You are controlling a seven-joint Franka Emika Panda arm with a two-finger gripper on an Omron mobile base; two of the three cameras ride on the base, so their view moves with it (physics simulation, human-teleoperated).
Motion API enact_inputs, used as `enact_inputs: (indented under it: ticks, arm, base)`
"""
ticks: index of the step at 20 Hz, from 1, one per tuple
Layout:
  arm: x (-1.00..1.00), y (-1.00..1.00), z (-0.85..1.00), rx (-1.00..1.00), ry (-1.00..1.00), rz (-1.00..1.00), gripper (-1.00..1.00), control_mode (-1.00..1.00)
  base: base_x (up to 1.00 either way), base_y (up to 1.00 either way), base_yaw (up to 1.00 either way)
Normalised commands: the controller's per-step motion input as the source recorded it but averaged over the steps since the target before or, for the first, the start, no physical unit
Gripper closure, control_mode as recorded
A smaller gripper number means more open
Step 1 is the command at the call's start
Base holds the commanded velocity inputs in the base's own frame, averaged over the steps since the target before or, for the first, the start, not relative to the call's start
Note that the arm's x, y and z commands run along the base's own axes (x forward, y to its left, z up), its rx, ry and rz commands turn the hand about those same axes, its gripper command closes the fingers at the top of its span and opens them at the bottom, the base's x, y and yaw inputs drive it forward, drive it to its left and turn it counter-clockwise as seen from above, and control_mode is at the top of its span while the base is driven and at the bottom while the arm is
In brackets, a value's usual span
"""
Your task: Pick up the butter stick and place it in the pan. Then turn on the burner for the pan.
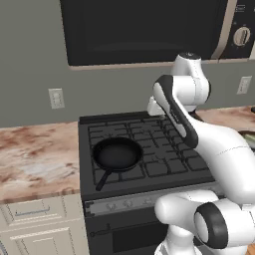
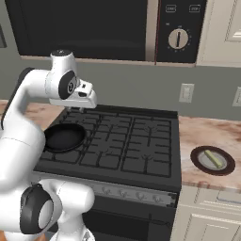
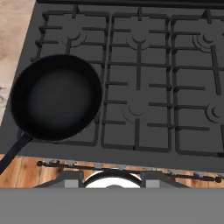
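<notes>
Stove [image 1: 144, 149] in left base view: black gas top with grid grates, pan [image 1: 117, 154] sitting on the front-left burner [image 1: 110, 172], handle pointing toward the front edge and down-left. Pan is empty, black, low sides. Arm rises from lower right, elbow folded over the stove's right half; the hand is behind the forearm here, so I cannot tell the pincer state. Marbled worktop [image 1: 35, 154] left of the stove. Right base view: pan [image 2: 64, 137] at the stove's left, partly behind the white arm; hand [image 2: 80, 96] hangs above the back-left of the stove, well apart from anything, fingers too small to read as spread or pressed together. Butter [image 2: 214, 158] lies on a grey round dish [image 2: 225, 167] on the right worktop [image 2: 197, 132], well apart from the pan, across the whole stove; it looks like a small pale yellow bar lying diagonally, flat, untouched. Knobs [image 2: 136, 197] run along the stove's front panel, tiny. Hand view: camera looks down on the pan [image 3: 56, 103] and grates, knob row [image 3: 131, 168] at the bottom. Risk, as I judge it: long reach to the dish, the bar is small and low, so a grasp may scrape the dish or slip off; identical knobs make picking the wrong burner likely.
</notes>
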Motion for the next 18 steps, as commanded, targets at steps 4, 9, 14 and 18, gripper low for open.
enact_inputs:
  ticks: [4, 9, 14, 18]
  arm:
    - [0.03, -0.40, -0.02, 0.01, 0.01, 0.00, -1.00, -1.00]
    - [0.00, -0.90, -0.09, 0.03, 0.00, 0.00, -1.00, -1.00]
    - [0.00, -1.00, -0.09, 0.06, 0.00, -0.02, -1.00, -1.00]
    - [0.00, -1.00, -0.11, 0.08, 0.01, -0.06, -1.00, -1.00]
  base:
    - [0.00, 0.00, 0.00]
    - [0.00, 0.00, 0.00]
    - [0.00, 0.00, 0.00]
    - [0.00, 0.00, 0.00]
